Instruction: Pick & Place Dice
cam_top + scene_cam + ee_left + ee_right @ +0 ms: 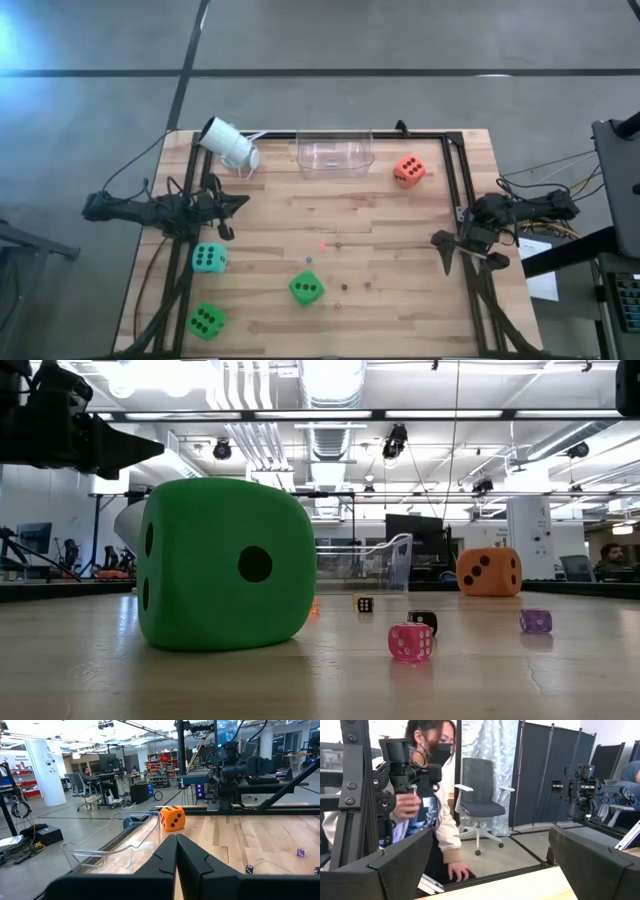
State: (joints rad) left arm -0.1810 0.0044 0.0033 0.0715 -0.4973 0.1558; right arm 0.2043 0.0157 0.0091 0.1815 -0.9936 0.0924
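Four soft dice rest on the table: orange-red [409, 171] near the far right, teal [209, 258] at the left, one green [306, 289] near the middle and one green [206, 321] at the near left corner. Several tiny dice [338, 243] lie scattered mid-table; the low view shows a pink one [410, 642] beside the big green die [225, 565]. My left gripper [240, 203] hovers shut at the left side, above and beyond the teal die. My right gripper [442, 252] waits open at the right edge.
A clear plastic container [335, 153] stands at the far edge, and a white cup [230, 145] lies on its side at the far left corner. A black frame rail [455, 170] runs along the table's sides. A person [427, 805] is at the near side of the table.
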